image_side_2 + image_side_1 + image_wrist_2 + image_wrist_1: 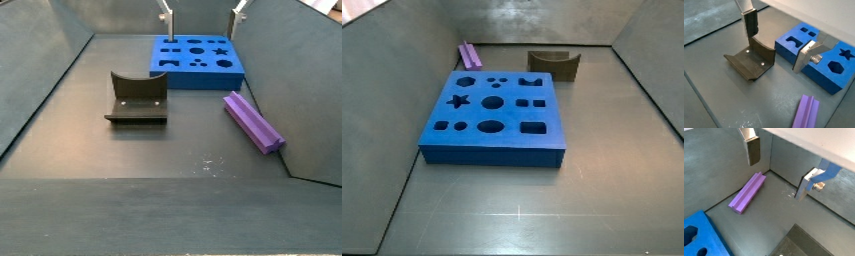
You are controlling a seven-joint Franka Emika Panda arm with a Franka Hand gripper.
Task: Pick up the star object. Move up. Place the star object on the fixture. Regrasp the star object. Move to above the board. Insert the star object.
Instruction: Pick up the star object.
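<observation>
Claw (203, 9) cut off at a side view's top edge, star object (469, 54) behind the board (492, 112), board (704, 237) cropped in a wrist view

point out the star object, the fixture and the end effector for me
star object (253, 121), a side view, middle of the purple peg's top ridge
fixture (135, 101), a side view, its base plate
end effector (777, 40), a wrist view, midway between its two fingertips, above the floor, holding nothing
</observation>
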